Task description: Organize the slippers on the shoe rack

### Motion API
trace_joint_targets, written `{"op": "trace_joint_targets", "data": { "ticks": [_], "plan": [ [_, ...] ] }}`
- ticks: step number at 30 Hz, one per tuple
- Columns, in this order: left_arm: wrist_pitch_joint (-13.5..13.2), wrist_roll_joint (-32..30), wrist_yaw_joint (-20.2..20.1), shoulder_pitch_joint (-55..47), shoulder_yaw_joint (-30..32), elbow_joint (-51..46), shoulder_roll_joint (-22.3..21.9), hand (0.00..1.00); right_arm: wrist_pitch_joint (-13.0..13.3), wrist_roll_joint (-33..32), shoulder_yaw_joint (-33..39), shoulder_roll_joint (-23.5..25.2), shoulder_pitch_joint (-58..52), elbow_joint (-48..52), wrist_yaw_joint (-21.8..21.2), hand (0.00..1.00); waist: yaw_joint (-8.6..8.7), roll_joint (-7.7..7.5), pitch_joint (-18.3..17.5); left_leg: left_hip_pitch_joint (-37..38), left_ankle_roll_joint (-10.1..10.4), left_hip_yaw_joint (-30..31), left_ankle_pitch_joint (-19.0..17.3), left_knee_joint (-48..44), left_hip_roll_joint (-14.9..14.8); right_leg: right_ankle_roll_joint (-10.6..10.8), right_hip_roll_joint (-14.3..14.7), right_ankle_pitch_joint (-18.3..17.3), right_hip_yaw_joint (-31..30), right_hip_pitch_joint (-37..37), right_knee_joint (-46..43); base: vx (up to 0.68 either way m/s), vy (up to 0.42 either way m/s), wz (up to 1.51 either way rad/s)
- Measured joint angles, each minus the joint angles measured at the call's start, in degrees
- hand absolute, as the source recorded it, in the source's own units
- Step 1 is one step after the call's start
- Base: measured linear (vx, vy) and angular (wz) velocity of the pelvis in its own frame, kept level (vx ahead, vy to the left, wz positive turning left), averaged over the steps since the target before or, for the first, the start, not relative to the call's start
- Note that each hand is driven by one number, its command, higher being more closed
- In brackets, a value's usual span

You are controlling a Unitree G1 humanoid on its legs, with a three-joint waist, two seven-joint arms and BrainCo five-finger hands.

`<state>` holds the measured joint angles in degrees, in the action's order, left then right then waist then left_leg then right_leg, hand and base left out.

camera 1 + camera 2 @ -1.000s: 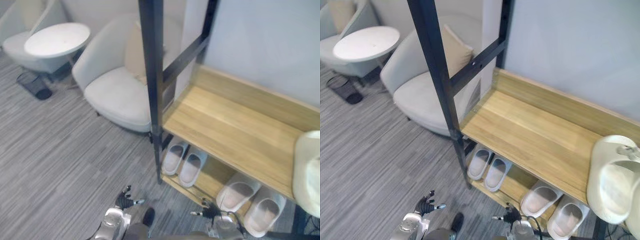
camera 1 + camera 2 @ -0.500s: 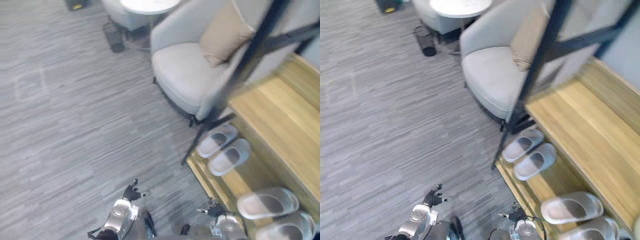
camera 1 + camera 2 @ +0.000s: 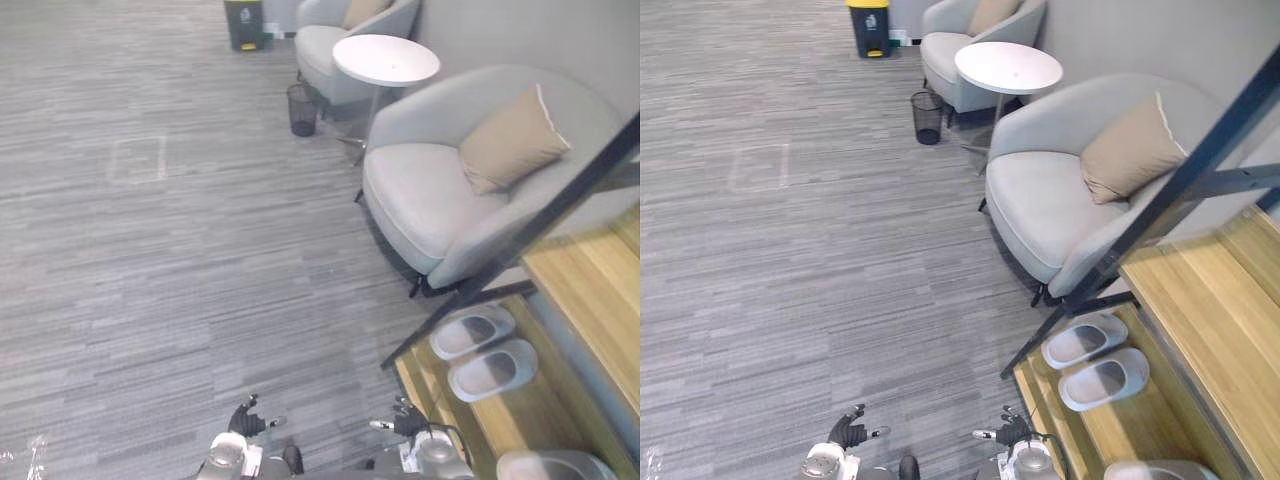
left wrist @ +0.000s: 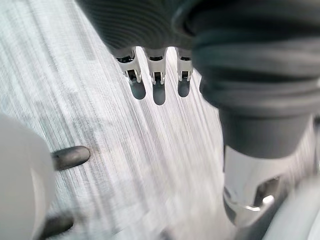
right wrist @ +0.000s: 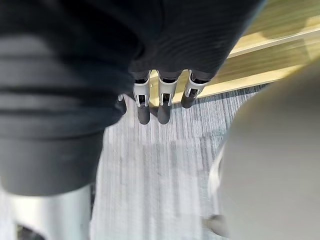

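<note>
A pair of pale grey slippers (image 3: 472, 332) (image 3: 492, 369) lies side by side on the low wooden shelf (image 3: 520, 420) of the shoe rack at the right. The toe of a third slipper (image 3: 1155, 470) peeks in at the bottom right. A black slanted post (image 3: 1160, 205) frames the rack, and a higher wooden shelf (image 3: 1220, 320) runs above. My left hand (image 3: 243, 420) and right hand (image 3: 408, 425) hang low over the carpet, both open and holding nothing. In the wrist views their straight fingers (image 4: 158, 90) (image 5: 164, 107) point at carpet. The right hand's fingers are close to the rack's wooden edge (image 5: 260, 50).
A grey armchair (image 3: 450, 200) with a tan cushion (image 3: 512, 140) stands right beside the rack's post. Behind it are a round white table (image 3: 385, 60), a wire bin (image 3: 302, 108), a second armchair (image 3: 970, 45) and a yellow-lidded bin (image 3: 869, 22). Grey carpet (image 3: 170, 260) spreads to the left.
The camera has swung left: the rack has slid to the picture's right edge and more floor and chairs show. Both hands stay low and open.
</note>
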<state>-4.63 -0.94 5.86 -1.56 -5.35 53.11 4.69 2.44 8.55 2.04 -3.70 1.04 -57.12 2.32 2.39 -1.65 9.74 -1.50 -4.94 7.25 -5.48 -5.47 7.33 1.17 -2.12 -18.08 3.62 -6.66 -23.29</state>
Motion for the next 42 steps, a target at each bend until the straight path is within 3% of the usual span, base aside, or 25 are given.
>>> {"op": "trace_joint_targets", "data": {
  "ticks": [1,4,7,8,9,10,12,14,16,17,21,23,27,28,30,31,32,33,34,35,36,38,39,40,42],
  "plan": [
    [0.0,0.1,0.1,-0.2,0.4,0.4,0.1,0.0,0.0,-0.2,0.1,0.2,0.1,-0.1,0.0,0.0,-0.01,-1.22,0.3,-0.2,0.9,2.2,-0.3,-1.8,1.9,-1.8,-1.2,0.3,0.4,-0.2,0.3,0.0,-0.187,1.94],
    [0.0,0.9,0.3,-1.1,4.2,0.7,-0.9,0.0,-0.1,-0.7,0.0,0.2,-0.1,-0.2,0.0,0.0,-1.16,-0.04,-0.8,-2.3,4.0,5.6,-1.7,-5.6,1.0,-2.4,-1.6,1.1,7.6,3.5,4.2,0.12,-0.159,1.06],
    [0.0,1.1,0.2,-1.6,7.4,-0.9,-1.5,0.0,-0.1,-0.8,0.0,1.3,0.2,0.3,0.0,0.0,-1.38,0.06,-0.6,-7.6,10.8,0.4,-6.2,-17.4,-0.7,-2.3,-0.4,1.9,10.8,8.0,7.5,0.31,-0.061,0.76],
    [0.1,1.2,0.4,-0.8,10.5,-3.2,-2.7,0.0,-0.1,-2.4,-2.0,1.2,0.6,2.1,0.2,0.0,-3.03,0.91,0.3,-17.7,6.4,-24.3,-12.2,-41.0,-14.8,-3.4,1.6,1.1,11.7,18.5,14.2,0.59,0.077,0.36],
    [0.2,1.2,0.4,-0.2,10.4,-2.8,-3.1,0.0,0.1,-2.5,-2.1,0.6,0.8,2.1,0.5,0.0,-2.8,1.46,0.4,-19.3,5.9,-25.4,-11.4,-37.0,-16.7,-2.7,1.4,0.8,11.6,19.4,15.0,0.8,0.166,0.2],
    [0.2,1.1,0.4,-0.5,9.9,-2.7,-3.6,0.0,0.3,-2.5,-2.3,-0.6,0.9,2.3,0.5,0.0,-2.87,3.36,0.0,-19.7,4.1,-25.1,-5.3,-30.1,-17.7,-0.9,2.4,-0.2,11.1,19.9,15.0,0.37,0.141,0.13],
    [0.2,1.2,0.4,1.4,8.7,-1.5,-3.2,0.0,0.1,-2.5,-2.3,-0.5,1.0,2.1,0.6,0.0,-2.78,2.03,0.5,-18.5,2.9,-24.8,-6.7,-27.1,-14.0,0.4,-0.5,-0.9,10.7,20.4,15.0,0.42,0.184,0.48],
    [0.2,1.1,0.5,1.6,9.5,-1.8,-2.4,0.0,0.1,-2.4,-2.3,0.8,2.1,2.0,0.5,0.0,-3.69,0.81,1.2,-19.2,2.4,-25.3,-6.2,-28.3,-12.7,-0.5,-2.2,3.5,9.7,22.5,19.6,0.36,0.205,0.27],
    [0.0,1.2,0.6,1.8,10.6,-2.4,-2.4,0.0,0.3,-2.3,-2.4,0.8,2.7,1.9,0.5,0.0,-4.46,1.65,0.3,-22.1,2.6,-23.7,-6.1,-25.1,-12.9,1.2,-1.8,4.5,8.7,22.7,20.1,0.3,0.181,0.16],
    [0.3,1.1,0.5,1.4,10.4,-1.7,-1.9,0.0,0.3,-2.2,-2.4,1.2,2.6,1.1,0.4,0.0,-4.27,0.24,-0.7,-20.9,2.2,-23.7,-7.1,-24.3,-10.2,3.2,-4.0,3.2,8.4,22.5,17.1,0.25,0.09,0.31],
    [0.6,1.1,0.5,0.0,7.6,-1.7,-1.5,0.0,0.1,-2.1,-1.6,1.4,1.4,-0.2,-0.1,0.0,-3.35,-1.31,-0.2,-10.0,1.6,-22.1,-7.5,-14.1,-3.4,7.7,-10.7,7.6,2.6,7.0,-23.7,0.38,0.173,0.42],
    [0.7,1.1,0.6,-1.2,6.6,-1.5,-0.7,0.0,-0.1,-2.2,-1.7,1.1,0.2,0.0,-0.3,0.0,-2.45,-1.08,0.4,-1.8,0.3,-20.2,-8.6,-10.0,-2.4,4.9,-10.2,5.9,2.3,-0.5,-37.0,0.48,0.11,0.41],
    [0.8,1.2,0.6,0.1,6.5,-0.5,-1.0,0.0,0.6,-2.3,-1.7,-0.4,1.5,0.1,-0.2,0.0,-0.89,1.06,1.4,8.1,-0.1,-16.6,-8.9,-3.4,-5.1,0.0,-4.5,0.5,7.1,-10.6,-25.9,0.57,0.038,0.45],
    [0.8,1.1,0.6,1.2,6.5,-0.5,-1.0,0.0,0.9,-2.4,-1.6,-0.4,2.3,0.2,-0.1,0.0,-0.28,1.94,1.9,9.9,-0.1,-15.3,-8.9,-1.9,-6.5,0.0,-2.2,1.8,8.2,-13.3,-14.9,0.53,-0.062,0.67],
    [0.4,1.1,0.5,1.8,6.4,-0.5,-0.8,0.0,1.1,-2.3,-1.8,-0.1,2.7,0.2,-0.1,0.0,0.99,1.16,1.8,12.8,0.1,-14.1,-9.0,0.6,-6.9,1.6,-0.6,10.2,8.1,-14.3,6.6,0.61,-0.104,0.74],
    [0.4,1.1,0.5,1.9,6.1,-0.4,-0.7,0.0,1.0,-2.5,-1.6,0.2,2.9,0.2,-0.1,0.0,1.11,0.39,2.0,16.0,2.7,-13.6,-10.4,2.1,-6.5,1.3,-0.4,16.3,7.3,-14.5,12.6,0.48,-0.126,0.53],
    [0.4,1.0,0.5,1.8,6.0,0.1,-1.0,0.0,1.0,-2.3,-1.6,0.1,2.8,0.2,-0.1,0.0,1.37,0.87,1.7,17.9,4.6,-12.4,-11.7,2.5,-7.3,-0.2,0.8,22.1,5.5,-14.1,11.3,0.64,-0.202,0.39],
    [0.3,1.0,0.4,1.9,6.1,1.0,-1.6,0.0,0.8,-2.3,-1.6,-0.2,3.1,0.0,-0.1,0.0,1.19,2.01,0.9,18.9,5.5,-11.3,-12.2,2.1,-9.0,-2.7,2.5,23.1,3.9,-14.4,9.3,0.68,-0.23,0.19],
    [0.2,1.0,0.2,1.7,6.2,1.2,-1.7,0.0,0.8,-2.2,-1.4,0.0,3.1,0.3,-0.1,0.0,0.7,3.04,0.7,17.7,6.6,-11.0,-11.6,-0.4,-10.2,-3.2,2.7,21.6,4.4,-14.6,7.0,0.83,-0.27,0.21],
    [0.3,1.0,0.1,1.7,6.4,1.6,-2.1,0.0,0.8,-2.3,0.3,0.1,3.3,0.7,-0.2,0.0,1.27,3.55,1.0,16.1,10.0,-9.5,-8.9,-6.4,-9.9,-3.2,1.8,17.6,5.6,-13.6,3.9,0.69,-0.205,0.26],
    [0.3,1.0,0.1,1.5,6.8,1.6,-2.5,0.0,0.5,-2.4,0.7,-0.1,3.0,0.8,-0.1,0.0,1.43,3.64,1.1,15.4,10.5,-9.3,-7.4,-9.8,-9.9,-2.9,1.6,16.1,5.9,-12.4,3.5,0.68,-0.184,0.43],
    [0.3,1.0,0.1,0.6,10.3,1.1,-4.9,0.0,0.1,-2.4,-0.6,-1.0,0.0,3.8,-0.1,0.0,1.5,5.21,1.4,7.7,13.6,-9.6,2.3,-33.5,-11.9,-3.0,2.1,12.5,6.9,-3.6,7.0,0.63,-0.103,0.23],
    [0.3,0.9,0.1,-0.5,11.5,-0.1,-5.5,0.0,-0.1,-2.5,-0.6,-0.9,-0.9,5.1,0.0,0.0,0.67,5.43,1.5,3.2,13.7,-11.1,1.9,-45.2,-14.7,-3.6,3.1,11.0,6.5,0.0,8.8,0.72,-0.019,-0.08],
    [0.4,1.0,0.0,-1.3,12.5,-1.4,-5.5,0.0,-0.2,-3.3,-0.6,-0.1,-1.1,5.1,0.0,0.0,0.4,5.78,1.6,-2.3,10.7,-14.7,-1.8,-56.0,-18.6,-4.1,3.9,8.5,5.8,4.8,10.3,0.59,0.002,-0.19],
    [0.5,1.0,0.0,-2.6,13.1,-3.1,-5.3,0.0,-0.2,-4.6,-0.5,1.4,-1.1,4.9,0.0,0.0,-0.84,3.86,1.6,-8.8,8.5,-18.2,-5.8,-58.7,-20.8,-3.7,3.6,6.3,3.8,10.0,12.9,0.63,0.029,-0.31]
  ]
}}
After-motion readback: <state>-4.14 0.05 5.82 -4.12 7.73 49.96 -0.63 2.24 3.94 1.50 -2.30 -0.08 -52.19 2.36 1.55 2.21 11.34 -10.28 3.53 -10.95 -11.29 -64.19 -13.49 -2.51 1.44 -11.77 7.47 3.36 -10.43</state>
